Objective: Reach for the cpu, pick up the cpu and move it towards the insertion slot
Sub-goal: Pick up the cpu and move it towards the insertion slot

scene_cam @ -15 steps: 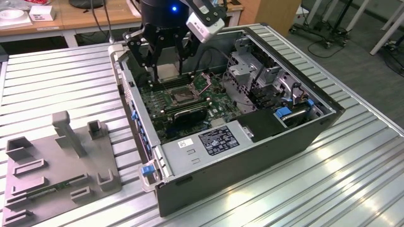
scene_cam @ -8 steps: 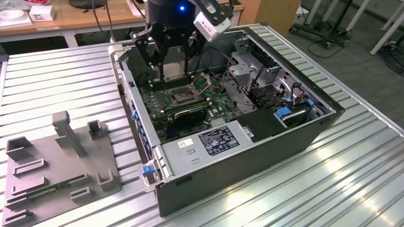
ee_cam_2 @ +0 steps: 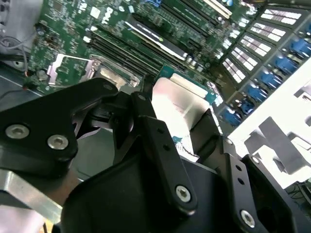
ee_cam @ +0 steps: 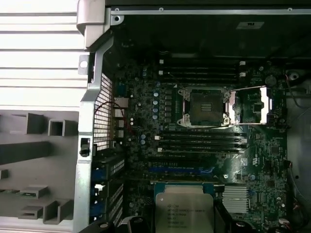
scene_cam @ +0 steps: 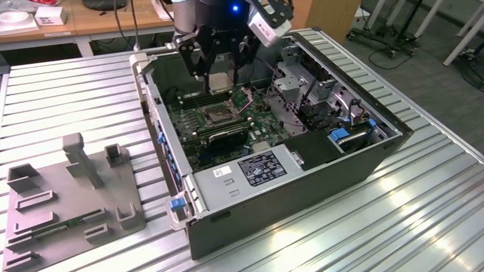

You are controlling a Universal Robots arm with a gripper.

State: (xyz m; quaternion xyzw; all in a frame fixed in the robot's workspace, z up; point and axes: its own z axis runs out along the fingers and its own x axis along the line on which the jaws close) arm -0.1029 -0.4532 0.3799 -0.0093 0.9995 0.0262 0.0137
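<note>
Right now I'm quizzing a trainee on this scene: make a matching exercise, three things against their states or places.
Things:
1. silvery-grey square cpu
2. square metal-framed insertion slot
3. grey moulded fixture tray

States or places:
A. on the ribbed table, outside the computer case
B. held between the fingers of the black gripper
C. unfilled, dark centre showing, frame swung open

Pairs: 1-B, 2-C, 3-A
</note>
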